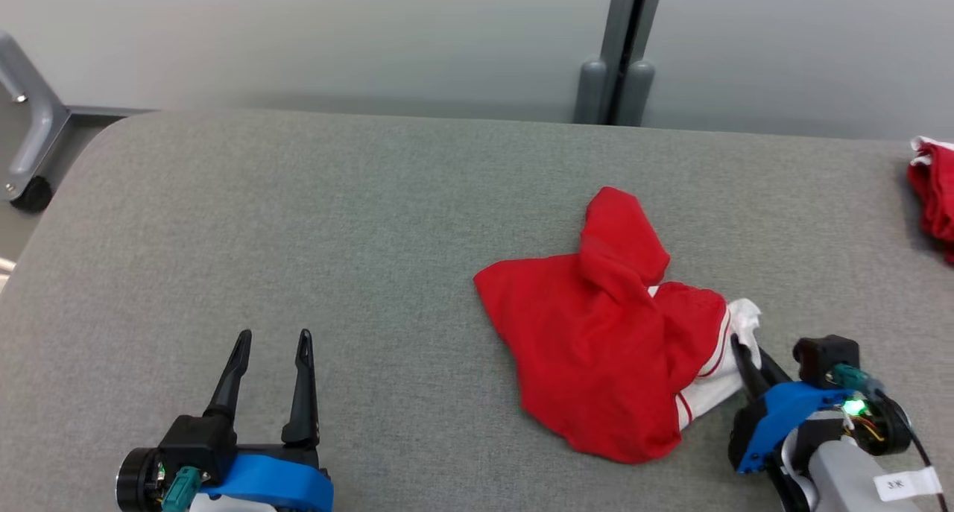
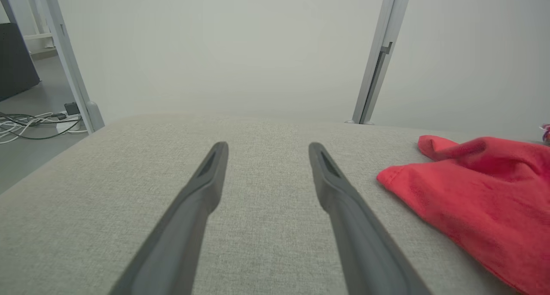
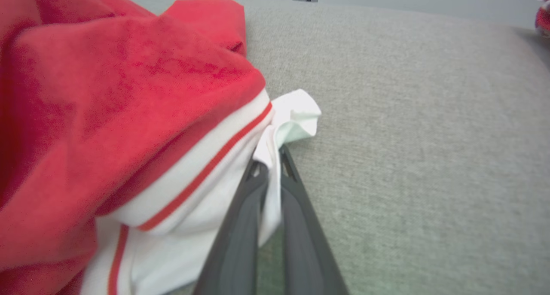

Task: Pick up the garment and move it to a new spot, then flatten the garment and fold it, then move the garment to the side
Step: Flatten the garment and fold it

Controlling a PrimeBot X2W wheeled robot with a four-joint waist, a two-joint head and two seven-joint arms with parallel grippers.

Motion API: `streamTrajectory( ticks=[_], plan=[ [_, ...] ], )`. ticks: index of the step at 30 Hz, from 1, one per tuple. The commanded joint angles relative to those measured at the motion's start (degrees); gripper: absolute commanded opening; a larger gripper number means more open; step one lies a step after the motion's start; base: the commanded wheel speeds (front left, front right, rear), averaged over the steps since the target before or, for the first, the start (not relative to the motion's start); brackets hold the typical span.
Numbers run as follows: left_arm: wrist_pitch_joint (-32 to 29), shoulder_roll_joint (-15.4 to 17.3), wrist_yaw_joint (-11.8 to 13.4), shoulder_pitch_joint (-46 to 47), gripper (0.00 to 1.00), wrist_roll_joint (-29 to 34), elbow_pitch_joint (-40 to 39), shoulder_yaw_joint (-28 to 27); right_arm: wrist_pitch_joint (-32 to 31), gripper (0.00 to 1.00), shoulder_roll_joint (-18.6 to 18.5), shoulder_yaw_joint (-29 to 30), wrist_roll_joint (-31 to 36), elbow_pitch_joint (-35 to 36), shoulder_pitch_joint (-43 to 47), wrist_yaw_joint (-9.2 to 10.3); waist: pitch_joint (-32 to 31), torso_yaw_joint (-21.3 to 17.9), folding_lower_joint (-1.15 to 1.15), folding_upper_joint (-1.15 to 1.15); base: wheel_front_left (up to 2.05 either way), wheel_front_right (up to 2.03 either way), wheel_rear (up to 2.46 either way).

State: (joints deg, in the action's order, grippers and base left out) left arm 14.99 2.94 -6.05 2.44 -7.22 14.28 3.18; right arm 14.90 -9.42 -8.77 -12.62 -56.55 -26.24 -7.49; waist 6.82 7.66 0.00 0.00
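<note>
We note the garment — soft red knit with a white band edged in thin red piping — lying in a crumpled heap right of centre on the counter. The counter's grey woven covering is finely ribbed and its corners are rounded. The right gripper is clamped on a fold of the white band at the heap's near right edge, where cloth puckers above its dark tapered fingers. The left gripper stands wide open, well apart from the garment. Another red cloth lies at the counter's far right edge.
</note>
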Motion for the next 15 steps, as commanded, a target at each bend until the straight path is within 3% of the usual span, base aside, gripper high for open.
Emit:
streamTrajectory(
  ticks=[1, 7, 15],
  plan=[
    [0.27, -0.07, 0.22, -0.62, 1.00, -0.41, -0.11, 0.08, 0.28, 0.00, -0.85, 0.98, -1.25, 2.64, 2.15, -0.01, -2.14, -2.37, 0.00, 0.00, 0.00, 0.00, 0.00],
    [0.27, -0.07, 0.64, -2.06, 1.00, -1.24, -0.34, 0.37, 0.30, 0.00, -2.83, 6.64, -4.77, 15.64, 14.09, -0.01, -4.09, -5.67, 0.00, 0.00, 0.00, 0.00, 0.00],
    [0.28, -0.06, 0.85, -2.95, 1.00, -1.69, -0.47, 0.26, -0.03, 0.00, -0.29, 15.09, -5.49, 27.13, 29.69, -0.01, -4.74, -7.50, 0.00, 0.00, 0.00, 0.00, 0.00]
  ],
)
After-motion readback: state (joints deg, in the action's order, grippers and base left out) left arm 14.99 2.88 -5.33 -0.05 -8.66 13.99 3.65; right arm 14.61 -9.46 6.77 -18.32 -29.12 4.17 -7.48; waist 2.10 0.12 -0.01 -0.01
